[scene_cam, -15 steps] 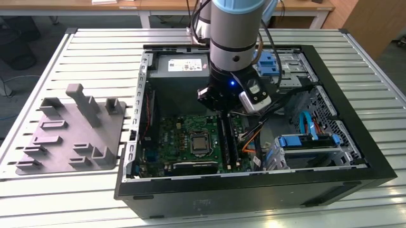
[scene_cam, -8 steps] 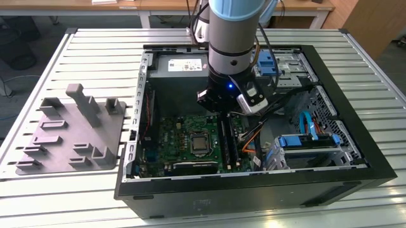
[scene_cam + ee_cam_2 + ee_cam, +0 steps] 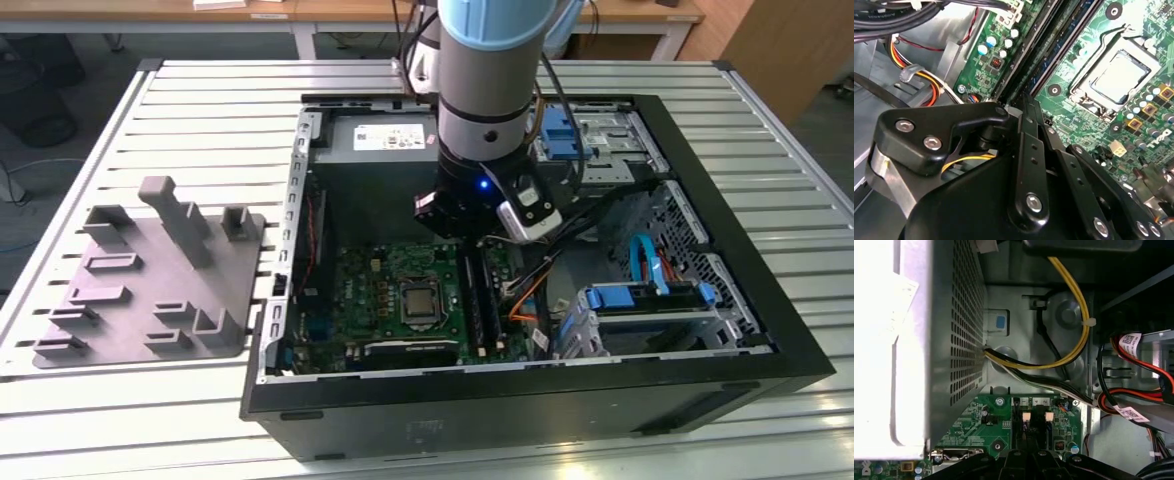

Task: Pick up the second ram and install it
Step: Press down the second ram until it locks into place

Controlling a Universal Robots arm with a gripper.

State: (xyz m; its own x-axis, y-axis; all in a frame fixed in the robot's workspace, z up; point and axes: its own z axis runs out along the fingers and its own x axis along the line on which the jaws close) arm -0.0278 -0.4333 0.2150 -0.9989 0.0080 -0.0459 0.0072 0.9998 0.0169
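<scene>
Black gripper low over motherboard slots | grip shut, whether empty unclear | ram hidden

Arm is held near vertical, light-blue upper segment over a silver-grey wrist section, pointed straight down. A blue indicator light is lit on the black wrist block just under the silver section. A white-and-black camera module is mounted on the wrist's side toward the exterior view's right. Cabling is routed down along the arm on that same side. Gripper is seen in the second wrist view as black linkage plates joined by silver screws, converging toward the tips; the jaws are drawn close together, but whether anything is clamped between them cannot be determined. Black linkage of the gripper is also visible in the first wrist view.
</scene>
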